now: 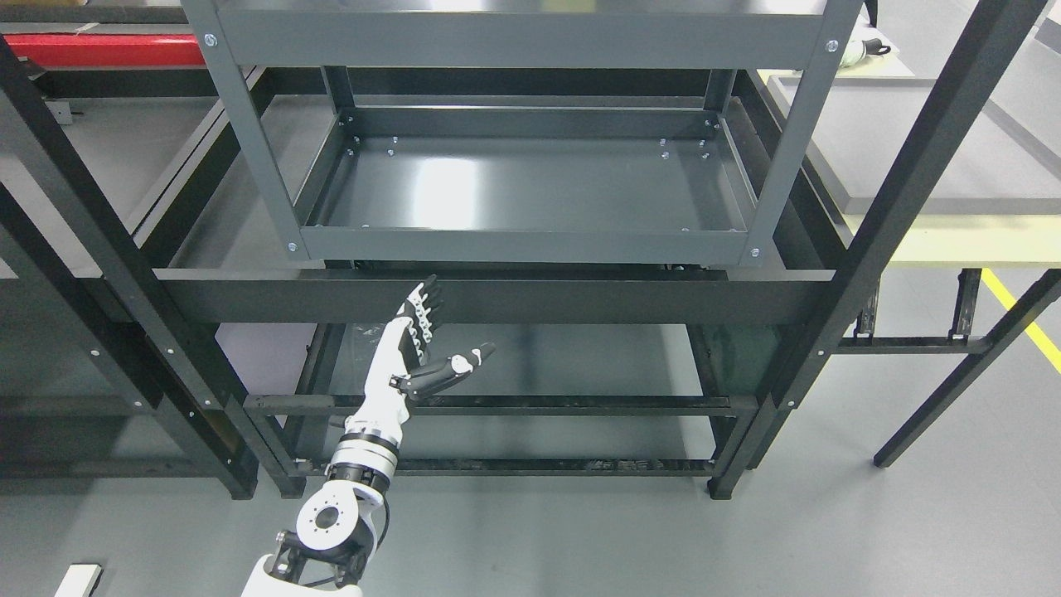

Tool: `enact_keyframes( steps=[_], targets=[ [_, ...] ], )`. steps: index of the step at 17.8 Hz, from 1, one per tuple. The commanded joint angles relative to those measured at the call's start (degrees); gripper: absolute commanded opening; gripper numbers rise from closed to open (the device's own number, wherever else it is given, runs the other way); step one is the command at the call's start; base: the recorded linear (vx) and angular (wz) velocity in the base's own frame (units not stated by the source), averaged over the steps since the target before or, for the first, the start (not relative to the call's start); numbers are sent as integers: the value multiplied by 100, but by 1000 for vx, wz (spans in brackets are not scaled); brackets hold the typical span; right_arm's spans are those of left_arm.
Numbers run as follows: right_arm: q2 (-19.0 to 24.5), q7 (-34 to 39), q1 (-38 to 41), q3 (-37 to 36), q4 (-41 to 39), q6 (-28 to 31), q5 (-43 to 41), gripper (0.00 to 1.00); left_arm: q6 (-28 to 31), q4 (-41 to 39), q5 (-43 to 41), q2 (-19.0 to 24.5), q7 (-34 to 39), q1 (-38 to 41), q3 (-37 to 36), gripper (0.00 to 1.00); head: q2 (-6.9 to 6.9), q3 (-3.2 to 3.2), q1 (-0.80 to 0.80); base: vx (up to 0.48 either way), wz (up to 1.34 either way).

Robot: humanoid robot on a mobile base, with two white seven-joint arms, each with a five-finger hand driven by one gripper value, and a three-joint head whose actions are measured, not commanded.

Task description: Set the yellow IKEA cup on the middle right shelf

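L hand [419,344] raised from lower left, fingers spread, thumb out, holding nothing, in front of black rack's front crossbar [497,300]. Grey shelf unit [530,186] above/behind it. Yellow cup not visible in this view.

A red bar [108,51] lay along the top left, behind the black frame post [91,240]. To the right stood a grey desk [920,141] with a pale yellow edge, a white object [862,51] resting near its far corner. A yellow floor line [1024,319] ran beneath it. A small white block [76,579] sat on the grey floor [829,539] at bottom left.
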Motion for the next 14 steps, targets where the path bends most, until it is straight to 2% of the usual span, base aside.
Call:
enact_keyframes(
  steps=[1,14],
  targets=[
    [-100,-1230,62,97,-1,2,-141,99,-15,-71,-33,100,3,29,409,99,0,0,0,-33,0],
    [-100,-1230,62,97,-1,2,-141,99,-32,-71,-33,100,3,-6,347,99,0,0,0,-21,52]
  ],
)
